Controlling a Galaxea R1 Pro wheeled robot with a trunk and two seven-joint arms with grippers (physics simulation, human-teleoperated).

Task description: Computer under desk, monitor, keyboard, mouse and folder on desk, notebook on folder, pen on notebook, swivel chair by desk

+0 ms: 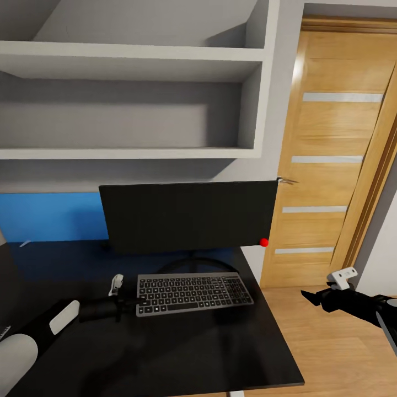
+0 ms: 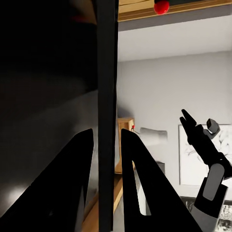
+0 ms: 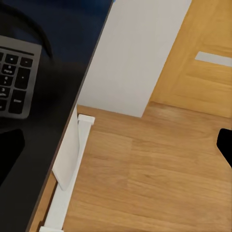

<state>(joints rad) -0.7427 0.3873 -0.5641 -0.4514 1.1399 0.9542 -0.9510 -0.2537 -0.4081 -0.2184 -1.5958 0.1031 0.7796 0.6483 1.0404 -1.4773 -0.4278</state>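
The wide black monitor (image 1: 187, 216) stands on the glossy black desk (image 1: 220, 353), its red dot (image 1: 264, 241) at the lower right corner. The silver-grey keyboard (image 1: 193, 295) sits just in front of the monitor. My left gripper (image 1: 125, 305) is at the keyboard's left end. In the left wrist view its fingers (image 2: 79, 186) close on either side of the keyboard's thin edge (image 2: 107, 121). My right gripper (image 1: 311, 298) hangs open over the wood floor, right of the desk. The mouse, folder, notebook, swivel chair and computer are out of view.
White wall shelves (image 1: 132, 105) hang above the monitor, and the desk's blue back panel (image 1: 49, 215) is at left. A wooden door (image 1: 331, 154) stands at right. The desk's white leg (image 3: 67, 154) meets the floor (image 3: 154, 183). A thin pale sliver (image 1: 25, 242) lies at the back left.
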